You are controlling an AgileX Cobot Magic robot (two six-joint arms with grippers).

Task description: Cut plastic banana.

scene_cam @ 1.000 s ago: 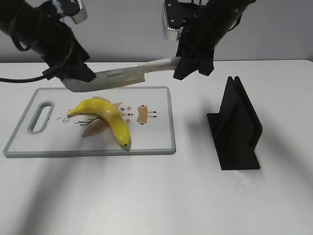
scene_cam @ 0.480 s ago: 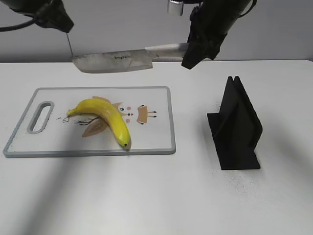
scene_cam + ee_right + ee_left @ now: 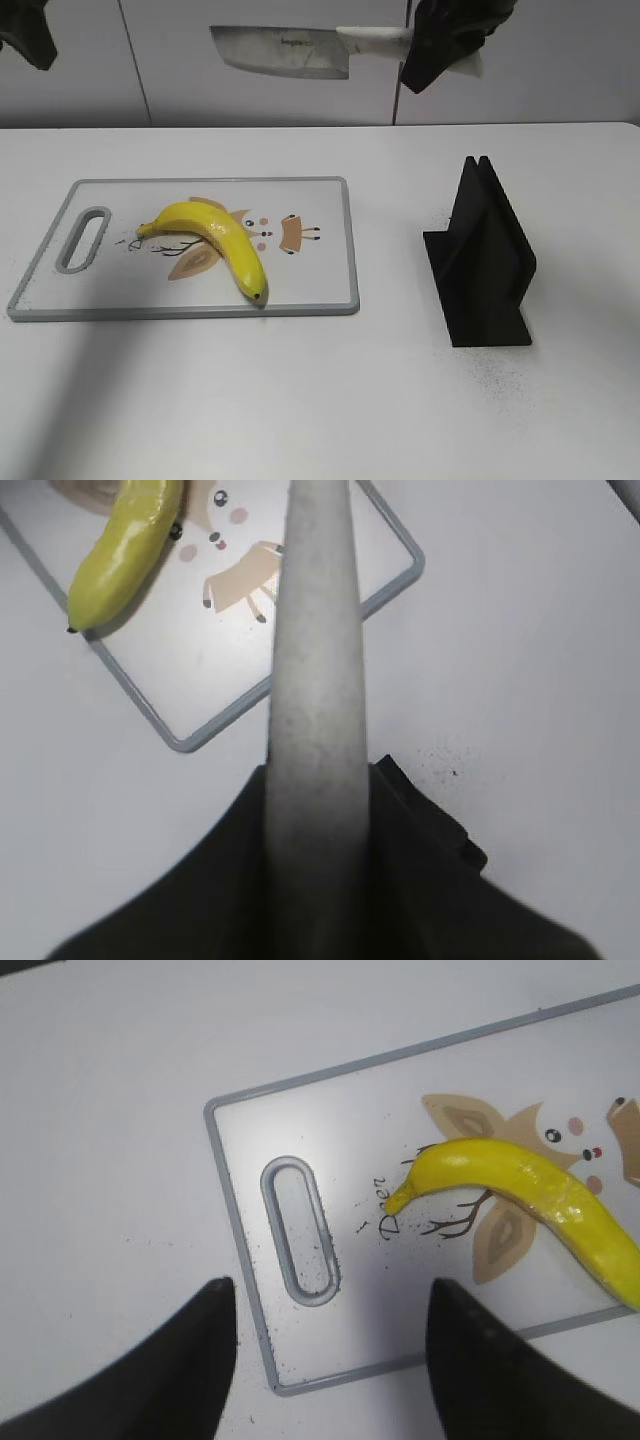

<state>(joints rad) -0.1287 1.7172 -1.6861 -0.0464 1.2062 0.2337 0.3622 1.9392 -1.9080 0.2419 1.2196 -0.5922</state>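
A yellow plastic banana (image 3: 215, 243) lies whole on a white cutting board (image 3: 310, 290) at the table's left. It also shows in the left wrist view (image 3: 540, 1205) and the right wrist view (image 3: 125, 555). My right gripper (image 3: 440, 50) is shut on the white handle of a cleaver (image 3: 285, 52), held level high above the board's far edge. In the right wrist view the knife's handle runs up the frame. My left gripper (image 3: 330, 1360) is open and empty, high above the board's handle slot (image 3: 298, 1230); only a bit of it (image 3: 25, 35) shows top left.
A black knife stand (image 3: 485, 260) sits on the table right of the board. The board (image 3: 250, 1280) has a grey rim and a deer print. The white table (image 3: 330, 400) extends in front.
Both arms have risen. The right gripper has lifted the cleaver up and to the right. The left gripper has pulled up and left, away from the blade. The banana has not moved.
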